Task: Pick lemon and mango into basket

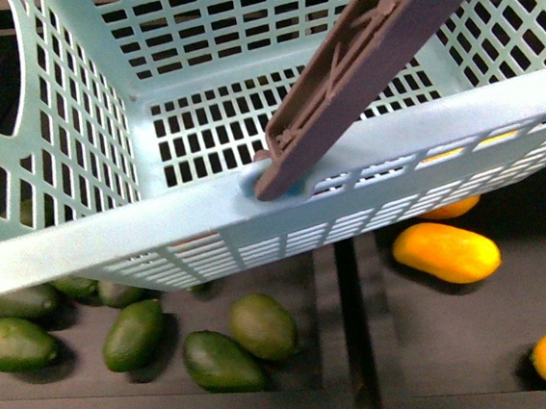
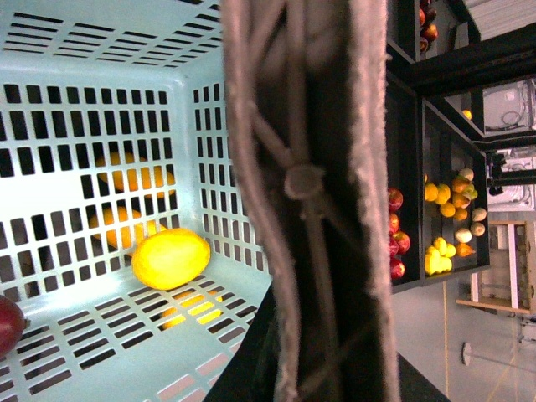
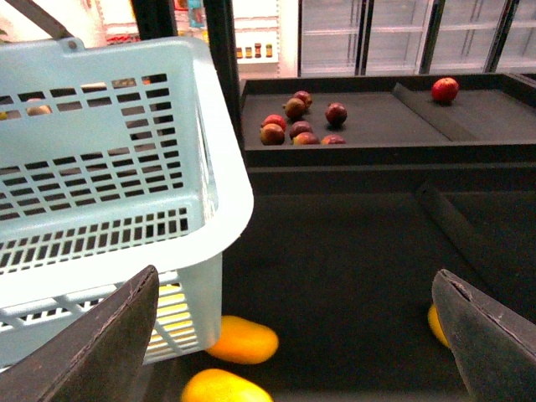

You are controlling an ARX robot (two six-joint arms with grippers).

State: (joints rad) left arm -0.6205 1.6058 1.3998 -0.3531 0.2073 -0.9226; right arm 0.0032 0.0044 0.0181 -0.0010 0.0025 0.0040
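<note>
Lemon (image 2: 171, 259) is in the basket (image 1: 112, 241) — left wrist view shows it resting on the slotted floor near a corner. A dark red fruit (image 2: 8, 323) sits at the edge of that same view, also inside; it may be the mango, but we can't confirm from so little of it.

The left wrist camera looks straight along the brown handle (image 2: 310, 201), so we judge the left arm is carrying the basket; its jaws aren't visible, so we can't tell their state. Right gripper (image 3: 301, 335) is spread wide and empty, hovering over the dark shelf (image 3: 335, 243) with orange-yellow fruits (image 3: 243, 343) just beside the basket wall.

Next move — verify the red fruit; if it isn't the mango, we locate one before reaching.
</note>
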